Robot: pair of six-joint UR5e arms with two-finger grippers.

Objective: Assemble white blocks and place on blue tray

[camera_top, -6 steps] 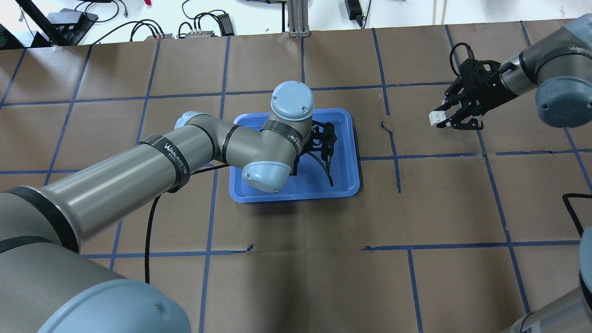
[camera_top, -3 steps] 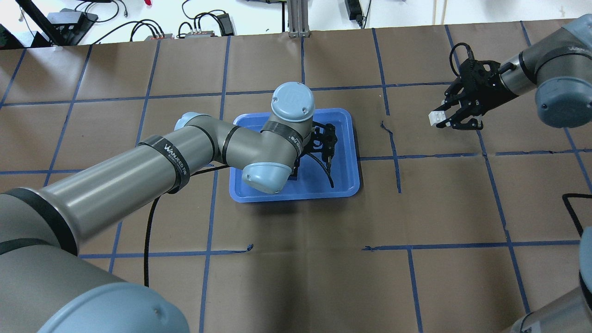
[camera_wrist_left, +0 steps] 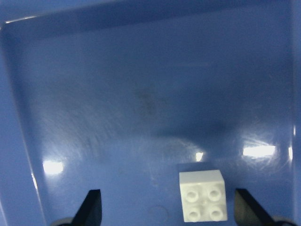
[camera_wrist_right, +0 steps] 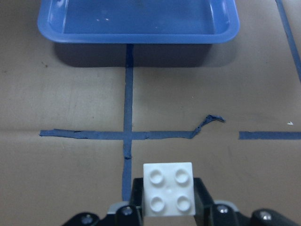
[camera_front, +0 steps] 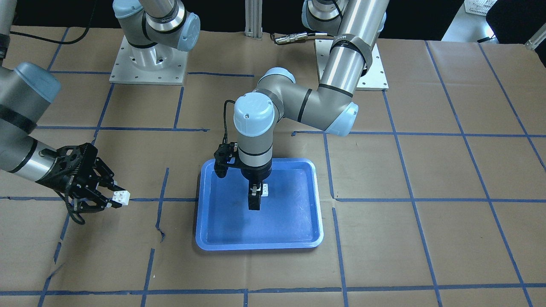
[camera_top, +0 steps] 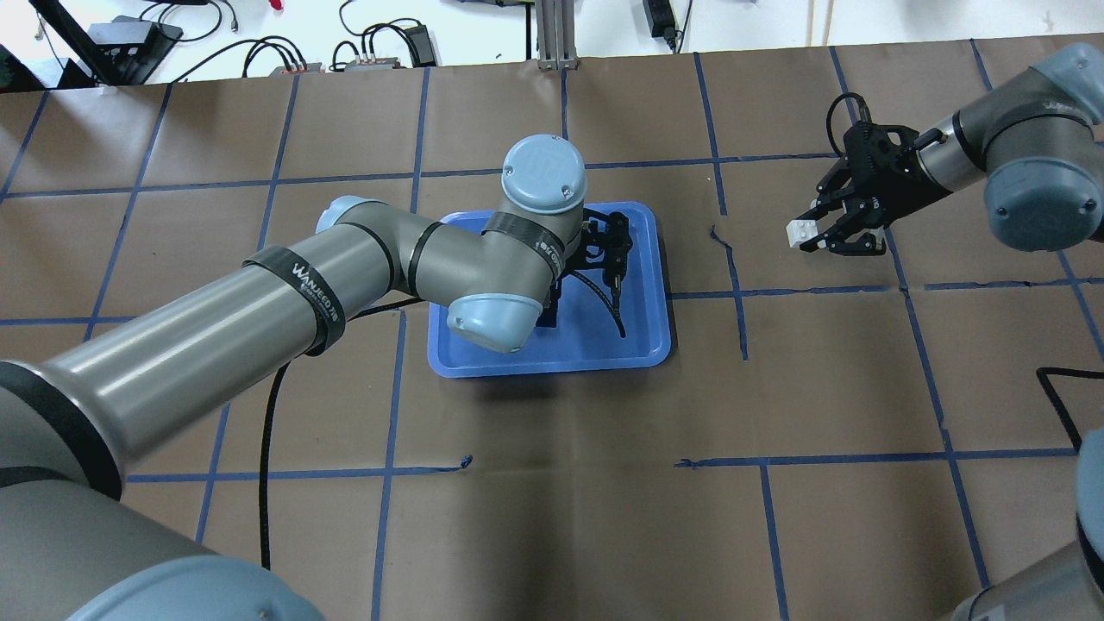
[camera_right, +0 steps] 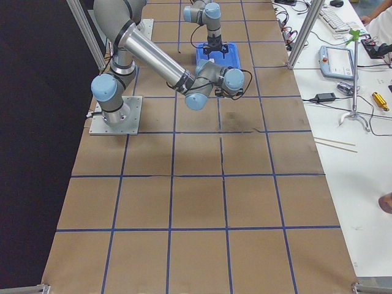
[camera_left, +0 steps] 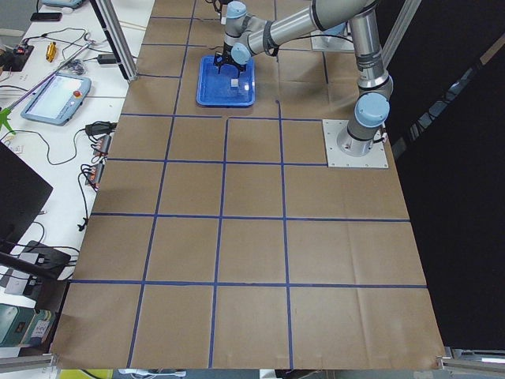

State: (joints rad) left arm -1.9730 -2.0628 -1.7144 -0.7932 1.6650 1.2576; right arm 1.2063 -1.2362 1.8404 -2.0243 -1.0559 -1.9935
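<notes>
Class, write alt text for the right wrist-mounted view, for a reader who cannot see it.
The right gripper holds a white block, four studs facing the camera, at the bottom centre. Beyond it lies a brown table crossed by blue tape, with the blue tray along the top edge.

Brown table [camera_top: 561, 535], blue tape grid [camera_top: 862, 457]; teach pendant [camera_left: 57, 93] on side bench [camera_left: 35, 146].

1. Two white blocks: one white block [camera_wrist_right: 169, 189] between gripper fingers, the other white block [camera_wrist_left: 203, 195] lying on the tray.
2. One blue tray [camera_front: 277, 226].
3. Two robot arms: left arm [camera_top: 216, 319], right arm [camera_top: 1035, 190].
4. Two grippers: left gripper [camera_wrist_left: 168, 209], right gripper [camera_front: 114, 197].
5. Two base plates [camera_front: 147, 64].
</notes>
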